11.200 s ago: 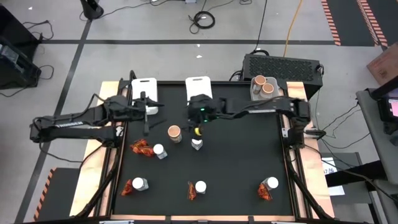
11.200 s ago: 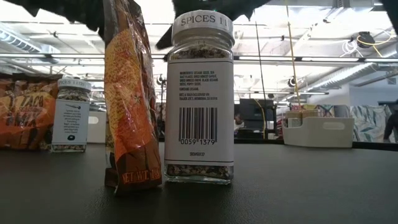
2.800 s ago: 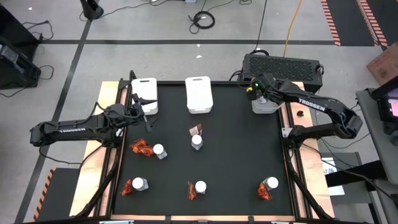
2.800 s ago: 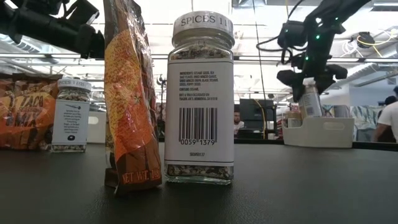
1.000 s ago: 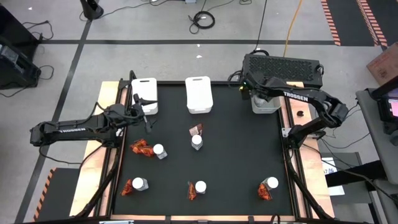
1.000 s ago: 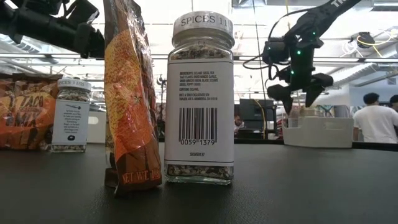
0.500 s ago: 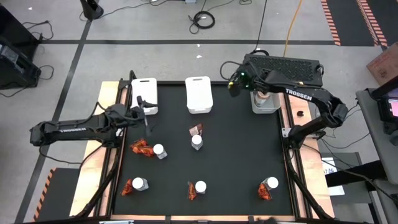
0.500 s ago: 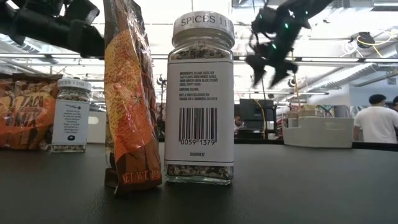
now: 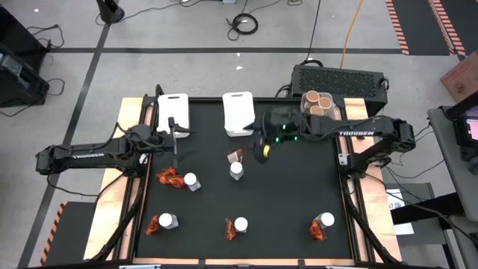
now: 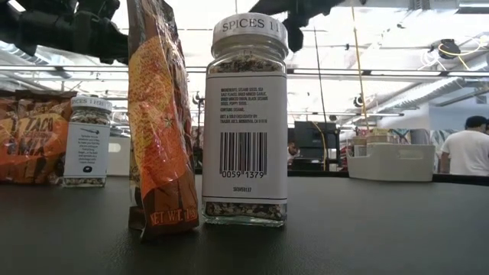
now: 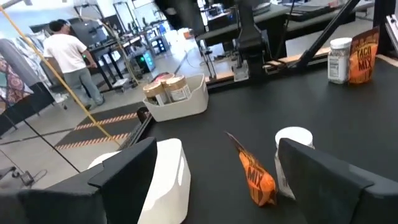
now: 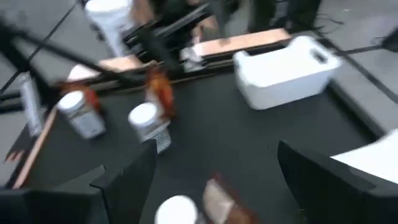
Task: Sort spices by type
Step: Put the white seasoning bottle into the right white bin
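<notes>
Three tan-topped tubs (image 9: 317, 103) stand in the white bin (image 9: 328, 124) at the far right. A red-orange sachet (image 9: 236, 155) and a white-lidded jar (image 9: 237, 170) stand at the table's centre. Several more sachet-and-jar pairs stand nearer: at mid left (image 9: 179, 179) and along the near edge (image 9: 161, 222), (image 9: 237, 226), (image 9: 323, 224). My right gripper (image 9: 264, 149) is open and empty, just right of the centre pair; its wrist view (image 12: 216, 149) looks down on jars and sachets. My left gripper (image 9: 174, 148) is open and empty, near the far-left bin (image 9: 173, 112).
A second white bin (image 9: 239, 113) sits at the far middle. In the low view a sachet (image 10: 160, 122) and a jar (image 10: 246, 122) stand close to the camera. A black box (image 9: 340, 77) stands behind the table. People stand in the room beyond the table (image 11: 69, 56).
My right gripper has left the far-right bin of tubs and swung toward the table's left and near side, ending beside the centre sachet and jar. It has put a tub in that bin and is now open and empty.
</notes>
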